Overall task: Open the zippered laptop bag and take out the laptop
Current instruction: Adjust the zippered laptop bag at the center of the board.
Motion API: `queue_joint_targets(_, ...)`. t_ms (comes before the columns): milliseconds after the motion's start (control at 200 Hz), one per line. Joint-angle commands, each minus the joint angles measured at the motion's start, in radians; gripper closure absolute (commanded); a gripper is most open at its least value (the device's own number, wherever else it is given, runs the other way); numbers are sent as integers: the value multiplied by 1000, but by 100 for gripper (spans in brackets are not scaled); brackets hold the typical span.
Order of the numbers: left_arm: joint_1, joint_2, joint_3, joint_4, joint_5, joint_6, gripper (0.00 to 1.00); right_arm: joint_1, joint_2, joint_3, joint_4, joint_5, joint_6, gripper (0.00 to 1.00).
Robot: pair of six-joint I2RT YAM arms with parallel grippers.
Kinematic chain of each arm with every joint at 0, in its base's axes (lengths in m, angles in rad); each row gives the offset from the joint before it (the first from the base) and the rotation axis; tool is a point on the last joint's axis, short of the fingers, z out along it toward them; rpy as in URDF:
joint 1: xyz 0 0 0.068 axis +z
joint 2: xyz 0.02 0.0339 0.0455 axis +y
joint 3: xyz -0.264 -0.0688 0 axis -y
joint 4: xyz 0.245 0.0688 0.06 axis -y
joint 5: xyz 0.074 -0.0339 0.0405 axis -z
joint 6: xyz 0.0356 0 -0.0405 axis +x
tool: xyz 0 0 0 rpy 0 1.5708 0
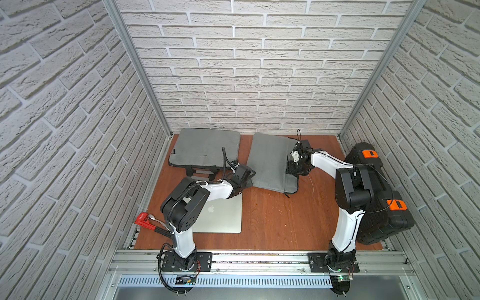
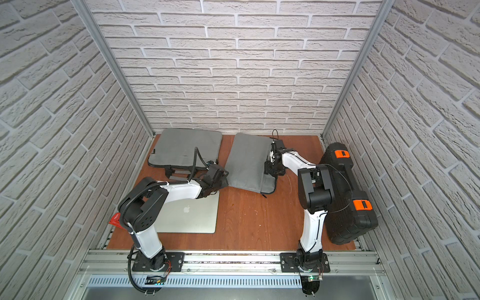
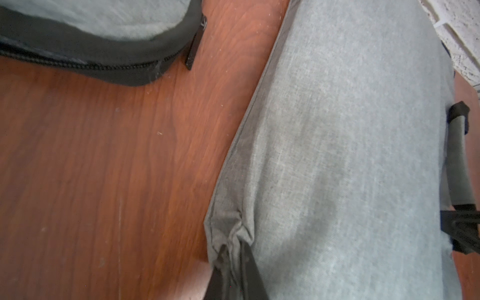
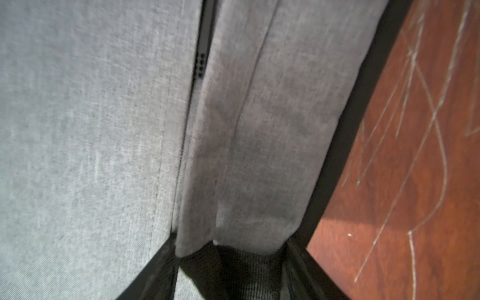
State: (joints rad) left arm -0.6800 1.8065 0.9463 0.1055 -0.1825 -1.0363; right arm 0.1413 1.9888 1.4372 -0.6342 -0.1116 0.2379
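Widest free room I see: bare table (image 1: 280, 220) near centre, between laptop (image 1: 223, 218) and right arm (image 1: 346, 226). Narrow lane of wood between left bag (image 1: 205, 148) and middle bag (image 1: 270, 161), open to back edge. Left arm (image 1: 215, 189) crosses near mouth of that lane, over laptop's far edge. Right side blocked: case (image 1: 384, 220) lies along that edge. Strip between middle bag and case mostly filled by right arm. Red tool (image 1: 142, 220) at near-left edge.

You've got two grey laptop bags (image 1: 205, 148) (image 1: 270, 161), one silver laptop (image 1: 220, 218), one black case (image 1: 384, 223) — two orange latches (image 1: 370, 154) (image 1: 396, 205) on it — and one red tool (image 1: 142, 220).
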Motion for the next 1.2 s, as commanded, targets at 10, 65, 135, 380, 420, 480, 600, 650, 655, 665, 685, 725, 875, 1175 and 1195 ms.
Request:
queue_joint_targets(10,-22,-3,-3,29,55,-13,100,41,-64,5,5,25,-29,34)
queue_joint_targets(65,-22,-11,-7,27,49,-7,98,41,-99,0,-20,74,-43,32)
queue_joint_targets(135,-15,-21,-14,15,38,-5,95,41,-142,-18,-51,123,-56,31)
queue_joint_targets(380,19,-45,-40,24,59,-6,64,52,-328,-214,-61,141,-28,28)
queue_joint_targets(420,21,-49,-38,24,72,7,58,61,-363,-256,-57,139,-18,27)
queue_joint_targets(480,23,-53,-29,9,88,30,51,78,-409,-307,-58,141,-2,26)
queue_joint_targets(600,26,-68,-1,-45,104,85,33,114,-503,-412,-53,137,38,23)
queue_joint_targets(650,28,-73,13,-68,112,107,27,132,-537,-448,-52,134,58,22)
queue_joint_targets(655,30,-75,14,-70,114,110,27,134,-539,-451,-52,133,60,22)
queue_joint_targets(665,31,-76,16,-75,116,114,26,141,-548,-461,-50,133,66,22)
queue_joint_targets(685,32,-78,22,-86,121,124,23,148,-554,-470,-50,132,70,21)
queue_joint_targets(725,36,-80,36,-110,132,144,20,167,-569,-489,-50,135,84,19)
queue_joint_targets(875,57,-77,99,-226,184,216,17,226,-609,-559,-5,130,150,19)
queue_joint_targets(1175,99,-8,255,-488,217,349,17,281,-593,-684,198,71,241,23)
queue_joint_targets(1195,105,2,266,-503,220,356,17,283,-589,-685,206,73,241,23)
